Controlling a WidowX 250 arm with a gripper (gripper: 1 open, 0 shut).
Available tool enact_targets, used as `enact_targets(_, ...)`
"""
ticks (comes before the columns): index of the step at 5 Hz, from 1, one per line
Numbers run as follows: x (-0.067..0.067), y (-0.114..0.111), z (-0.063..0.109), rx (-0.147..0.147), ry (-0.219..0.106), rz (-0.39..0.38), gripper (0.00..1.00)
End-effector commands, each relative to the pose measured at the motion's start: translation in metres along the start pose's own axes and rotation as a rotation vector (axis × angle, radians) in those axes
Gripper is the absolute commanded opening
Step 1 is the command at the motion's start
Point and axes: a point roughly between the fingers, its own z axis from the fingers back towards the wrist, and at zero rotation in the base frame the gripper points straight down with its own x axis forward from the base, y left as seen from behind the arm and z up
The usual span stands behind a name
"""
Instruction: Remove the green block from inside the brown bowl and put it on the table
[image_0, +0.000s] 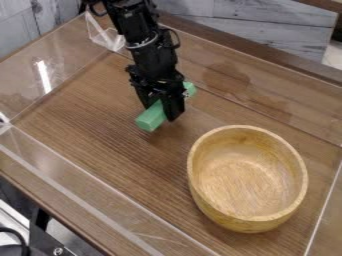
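Green block held at table level, outside the bowl

The end effector (163, 104) is clenched on the green block (156, 117), whose long axis tilts down-left, its lower end at or just above the table (80, 130). The empty brown bowl (249, 178) sits apart, lower right. Release appears to remain.

The black arm comes in from the top left of the view and bends steeply down toward the tabletop. Its gripper (163, 104) points almost straight down, a little tilted, with the two dark fingers (144, 99) clamped tight on the green block (155, 119), low over the tabletop's middle.
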Motion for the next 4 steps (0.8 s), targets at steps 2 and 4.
enact_targets(2,0.0103,0.0063,0.0144,0.012,-0.039,0.008,0.00)
enact_targets(4,0.0109,0.0083,0.0154,0.003,-0.030,0.019,0.00)
